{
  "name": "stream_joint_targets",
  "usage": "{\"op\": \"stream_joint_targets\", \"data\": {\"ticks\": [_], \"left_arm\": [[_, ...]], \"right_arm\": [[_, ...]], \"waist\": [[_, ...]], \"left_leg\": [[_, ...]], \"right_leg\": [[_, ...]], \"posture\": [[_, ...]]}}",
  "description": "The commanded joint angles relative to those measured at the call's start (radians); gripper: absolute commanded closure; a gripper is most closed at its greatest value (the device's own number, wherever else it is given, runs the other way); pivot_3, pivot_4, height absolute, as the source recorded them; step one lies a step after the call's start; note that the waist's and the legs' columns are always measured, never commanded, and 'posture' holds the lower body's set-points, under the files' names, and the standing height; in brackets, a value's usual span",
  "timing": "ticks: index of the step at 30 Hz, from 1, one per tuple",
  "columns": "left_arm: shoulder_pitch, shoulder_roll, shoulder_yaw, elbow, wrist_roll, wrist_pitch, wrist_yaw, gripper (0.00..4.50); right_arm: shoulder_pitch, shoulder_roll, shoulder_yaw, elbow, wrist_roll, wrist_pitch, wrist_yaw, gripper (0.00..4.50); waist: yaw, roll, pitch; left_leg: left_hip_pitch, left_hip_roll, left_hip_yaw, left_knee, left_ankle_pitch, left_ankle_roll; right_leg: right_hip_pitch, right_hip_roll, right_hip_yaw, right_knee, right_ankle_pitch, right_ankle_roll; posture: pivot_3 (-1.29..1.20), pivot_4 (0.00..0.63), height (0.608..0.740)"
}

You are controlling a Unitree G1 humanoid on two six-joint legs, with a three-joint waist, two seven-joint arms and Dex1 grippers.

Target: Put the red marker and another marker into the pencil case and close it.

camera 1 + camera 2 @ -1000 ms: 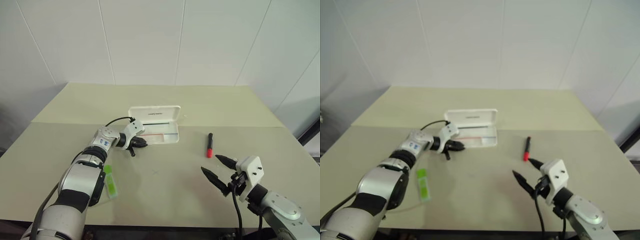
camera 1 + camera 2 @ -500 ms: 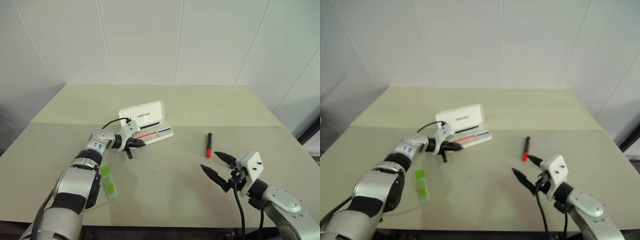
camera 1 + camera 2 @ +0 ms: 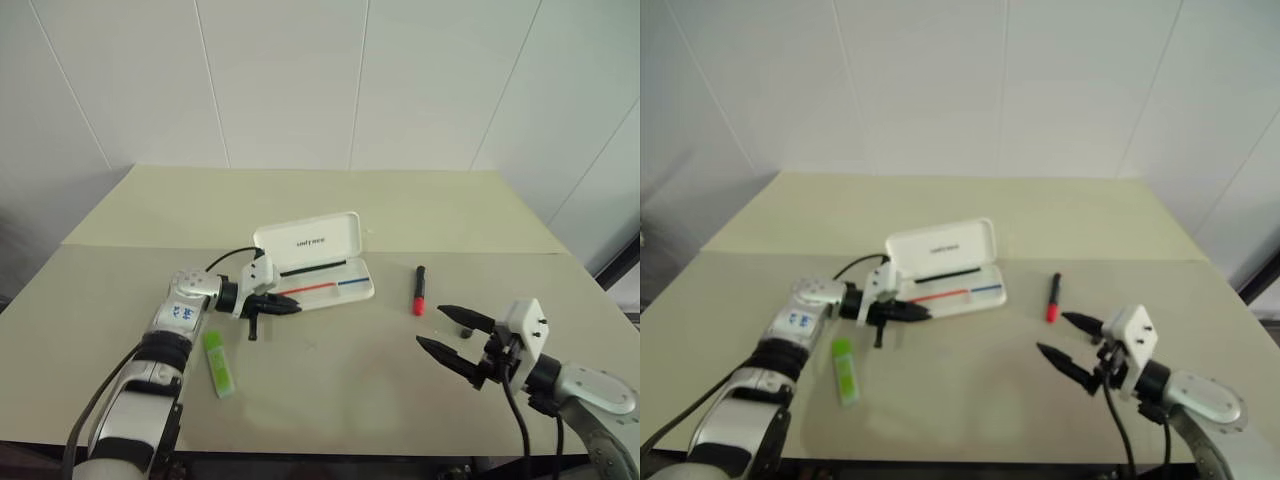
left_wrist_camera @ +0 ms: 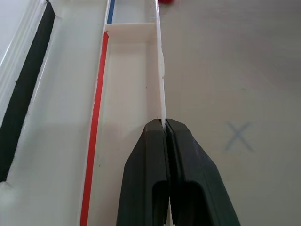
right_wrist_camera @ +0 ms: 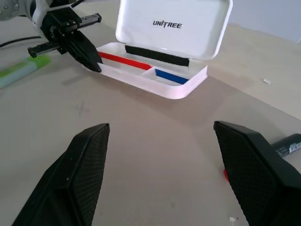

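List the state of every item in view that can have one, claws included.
pencil case: open, lid tilted up, tray empty, front wall pinched by the left claw.
red marker: capped, lying on the table, outside the case.
light green marker: lying on the table, outside the case.
left claw: shut on the case's front wall.
right claw: open, empty, above the table.

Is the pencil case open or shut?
Open: the pencil case has its lid raised, showing red and blue stripes inside; no markers in it.
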Motion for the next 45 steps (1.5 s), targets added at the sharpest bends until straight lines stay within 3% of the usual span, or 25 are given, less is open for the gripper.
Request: {"op": "stream_joint_targets", "data": {"ticks": [1,8,13,35,38,45], "left_arm": [[0.069,0.033,-0.02,-0.25,-0.057,0.113,-0.003,4.47],[0.2,0.076,-0.077,-0.491,-0.084,0.223,0.022,4.47],[0.25,0.087,-0.102,-0.534,-0.08,0.222,0.055,4.47],[0.317,0.065,-0.219,-0.578,-0.049,0.144,0.181,4.47],[0.319,0.061,-0.227,-0.583,-0.046,0.153,0.201,3.83],[0.344,0.083,-0.232,-0.658,-0.075,0.222,0.202,1.58]], "right_arm": [[0.031,-0.059,-0.1,0.007,0.08,-0.033,0.138,0.0],[0.075,-0.149,-0.165,0.062,0.095,-0.053,0.304,0.0],[0.116,-0.189,-0.169,0.077,0.077,-0.062,0.376,0.0],[0.076,-0.156,-0.113,0.045,0.06,-0.043,0.277,0.0],[0.074,-0.153,-0.107,0.044,0.061,-0.044,0.267,0.0],[0.057,-0.15,-0.093,0.05,0.062,-0.046,0.26,0.0]], "waist": [[0.0,0.0,0.0],[-0.001,0.0,0.0],[0.0,0.0,0.0],[0.001,0.0,0.0],[0.001,0.0,0.0],[0.0,0.0,0.0]], "left_leg": [[0.0,0.0,0.0,0.0,0.0,0.0],[0.004,0.0,0.001,0.002,0.001,0.001],[0.004,0.001,0.001,0.002,0.001,0.001],[0.004,0.0,0.001,0.002,0.001,0.001],[0.004,0.0,0.001,0.002,0.001,0.001],[0.004,0.0,0.001,0.002,0.001,0.001]], "right_leg": [[0.0,0.0,0.0,0.0,0.0,0.0],[0.004,0.0,0.0,-0.001,0.0,-0.001],[0.004,0.001,0.0,-0.001,0.0,-0.001],[0.005,0.0,0.0,-0.003,0.0,-0.001],[0.005,0.0,0.0,-0.003,0.0,-0.001],[0.005,0.0,0.0,-0.003,0.0,-0.001]], "posture": [[0.0,0.15,0.74],[0.0,0.15,0.74],[0.0,0.15,0.74],[0.0,0.15,0.74],[0.0,0.15,0.74],[0.0,0.15,0.74]]}}
